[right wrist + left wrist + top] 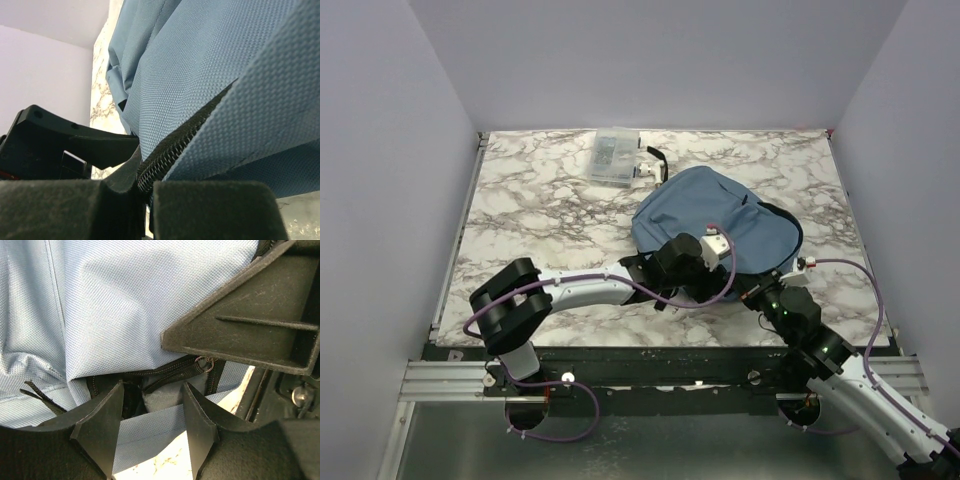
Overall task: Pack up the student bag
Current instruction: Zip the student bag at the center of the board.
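Top view: student bag (720, 215), dusty-blue fabric, lies flat on the marble table (540, 220), just off centre toward 3 o'clock, its rounded end pointing to 11 o'clock. The near edge of the bag, at 6 o'clock, is where both arms meet it

Left arm comes in from 7 o'clock and its wrist sits over the bag's near edge. Left wrist view: left gripper (152, 390) has its jaws standing apart at a middling width. Blue fabric and a strip of marble show through the gap, and nothing is pinched between the fingers. Just past the fingertips runs the black zip (165, 371), partly parted, with a small metal ring (204, 362) at its 3 o'clock end. A black moulded part fills the 2 o'clock corner of that view, just above the ring; whether it touches the ring cannot be told

Right arm comes in from 5 o'clock to the bag's near right corner. Right wrist view: right gripper (145, 192) is closed tight, with the zip tape and blue fabric edge running straight into the pinch, so it holds the bag by its zip edge. Fabric rises steeply from the jaws toward 1 o'clock

At 12 o'clock on the table, well apart from the bag: clear plastic box (613, 157). A black curved piece (657, 158) lies just beside it at its 3 o'clock side, too small to identify
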You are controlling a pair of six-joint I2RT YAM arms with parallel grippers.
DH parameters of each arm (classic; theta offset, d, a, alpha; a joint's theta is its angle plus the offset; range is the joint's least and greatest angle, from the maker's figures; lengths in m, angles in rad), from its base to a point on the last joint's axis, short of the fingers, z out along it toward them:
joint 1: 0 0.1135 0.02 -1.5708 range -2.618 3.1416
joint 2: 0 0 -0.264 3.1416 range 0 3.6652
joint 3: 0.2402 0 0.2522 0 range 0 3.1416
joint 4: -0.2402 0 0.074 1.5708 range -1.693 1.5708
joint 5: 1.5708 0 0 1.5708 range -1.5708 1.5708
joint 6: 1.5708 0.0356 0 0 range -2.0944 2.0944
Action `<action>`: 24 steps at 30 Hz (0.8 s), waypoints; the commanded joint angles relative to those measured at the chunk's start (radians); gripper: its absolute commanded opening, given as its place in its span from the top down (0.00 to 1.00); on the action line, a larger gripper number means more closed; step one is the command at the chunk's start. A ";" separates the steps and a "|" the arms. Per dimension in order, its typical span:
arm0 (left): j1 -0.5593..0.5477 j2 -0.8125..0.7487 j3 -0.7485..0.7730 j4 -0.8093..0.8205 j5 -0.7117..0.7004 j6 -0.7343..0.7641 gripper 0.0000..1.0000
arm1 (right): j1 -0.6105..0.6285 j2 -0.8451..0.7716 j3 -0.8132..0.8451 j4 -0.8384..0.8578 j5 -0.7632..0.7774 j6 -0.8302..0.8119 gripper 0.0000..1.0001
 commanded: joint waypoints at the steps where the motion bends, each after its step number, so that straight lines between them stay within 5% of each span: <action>1: -0.036 -0.009 0.040 -0.051 -0.117 0.135 0.47 | 0.000 -0.004 0.009 0.122 -0.032 0.026 0.99; 13: -0.075 0.073 0.133 -0.050 0.033 0.173 0.61 | 0.000 0.031 0.010 0.152 -0.081 0.045 0.99; 21: -0.074 0.078 0.132 -0.082 0.008 0.167 1.00 | 0.000 0.019 0.049 0.031 -0.013 0.064 0.99; 24: -0.072 0.051 0.095 -0.097 0.009 0.172 1.00 | 0.000 0.023 0.091 -0.106 0.077 0.091 0.99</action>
